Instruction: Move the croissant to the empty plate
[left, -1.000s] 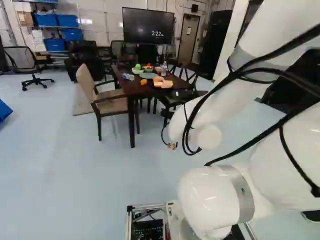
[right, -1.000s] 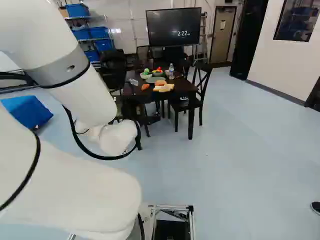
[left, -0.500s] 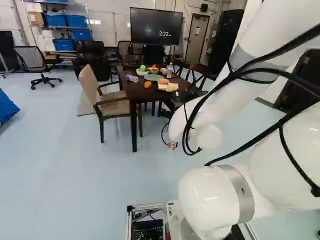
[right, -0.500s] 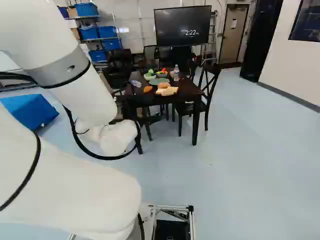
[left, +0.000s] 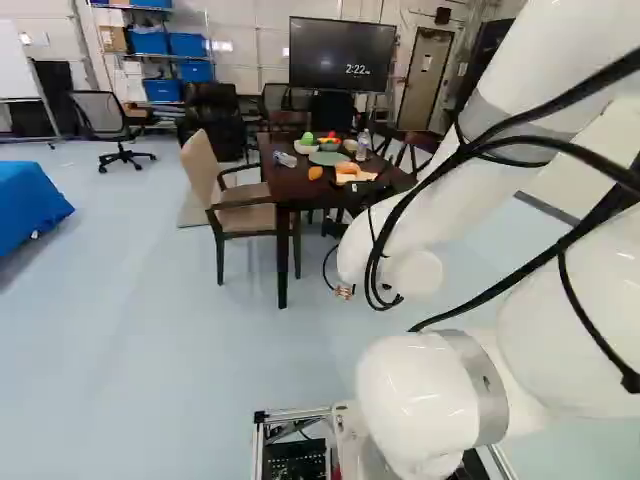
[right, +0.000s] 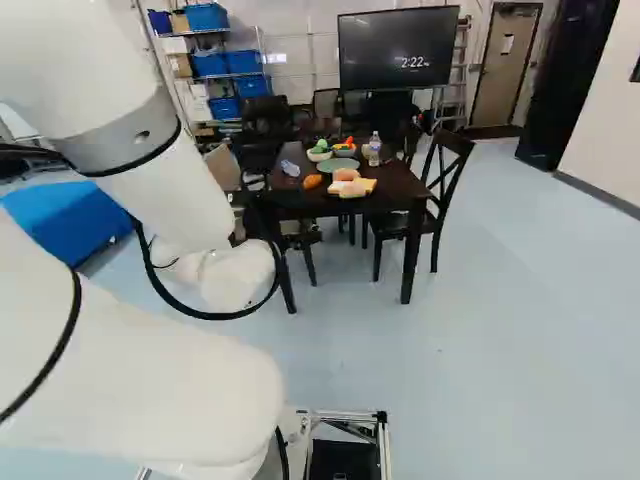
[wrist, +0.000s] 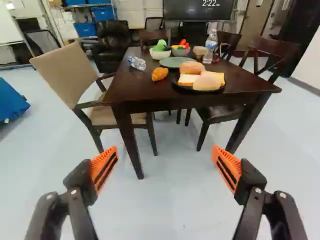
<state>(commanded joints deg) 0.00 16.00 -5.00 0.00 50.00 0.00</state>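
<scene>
In the left base view, the dark table (left: 290, 188) stands near twelve o'clock, with the croissant (left: 315, 173) on top. In the right base view, the empty green plate (right: 335, 164) lies between one and two o'clock from the croissant. In the wrist view, my gripper (wrist: 165, 152) stands wide and empty, croissant well ahead near twelve o'clock; I judge this the approach, calling for driving closer before I reach down.

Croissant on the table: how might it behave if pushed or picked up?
The croissant looks small next to the green plate, so probably light. Its rounded, elongated body may rock or roll when pushed. Whether it squashes, I cannot tell.
</scene>
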